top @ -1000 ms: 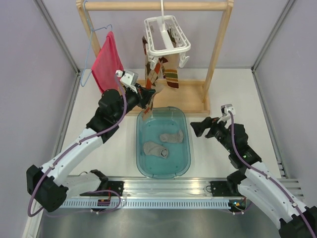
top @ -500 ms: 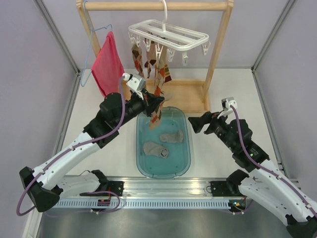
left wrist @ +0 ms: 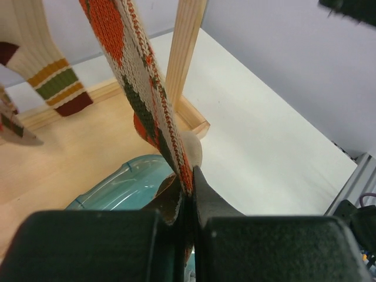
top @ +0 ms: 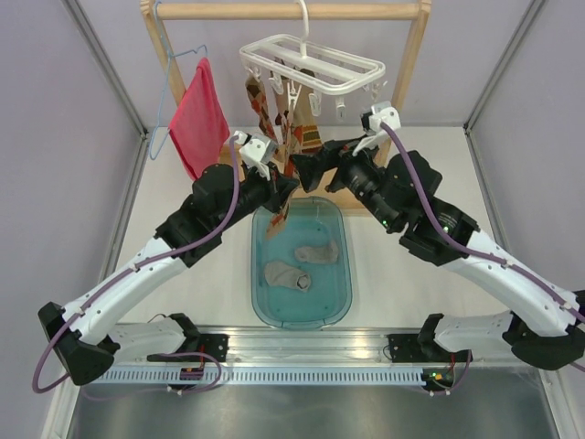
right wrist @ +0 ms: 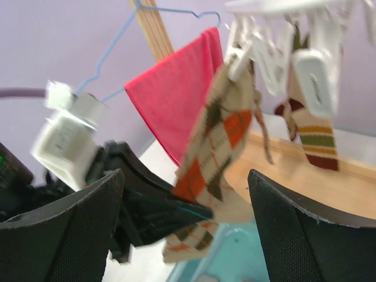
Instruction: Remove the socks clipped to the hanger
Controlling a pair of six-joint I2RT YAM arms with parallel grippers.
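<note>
Lavender walls enclose a white table (top: 384, 302), where the white clip hanger (top: 311, 62) hangs from a wooden rack (top: 409, 73). Above the teal tub (top: 258, 274), the left end effector (left wrist: 189, 182) is clamped on the lower end of an argyle sock (left wrist: 117, 35). The right end effector (top: 304, 169) stands wide open just beside that sock, holding nothing. A hard downward pull could tip or unhook the hanger, and the crowded arms could clash. Which clip holds this sock is too blurred to tell in the right wrist view.
</note>
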